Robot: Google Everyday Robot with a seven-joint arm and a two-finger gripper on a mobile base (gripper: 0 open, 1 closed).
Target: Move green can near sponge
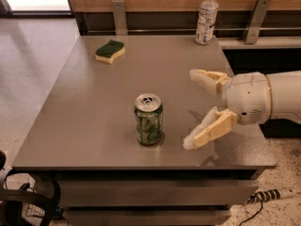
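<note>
The green can (149, 119) stands upright on the grey table (84, 107), near the front middle, silver top with pull tab showing. The sponge (110, 51), yellow with a dark green top, lies at the far left of the table, well away from the can. My gripper (192, 108) comes in from the right at can height, a short gap to the right of the can. Its two cream fingers are spread wide, one behind and one in front, and hold nothing.
A clear plastic bottle (206, 17) with a white cap stands at the table's far right edge. Two metal brackets (119, 16) and a wooden wall panel run behind the table. Cables lie on the floor at the front left and right.
</note>
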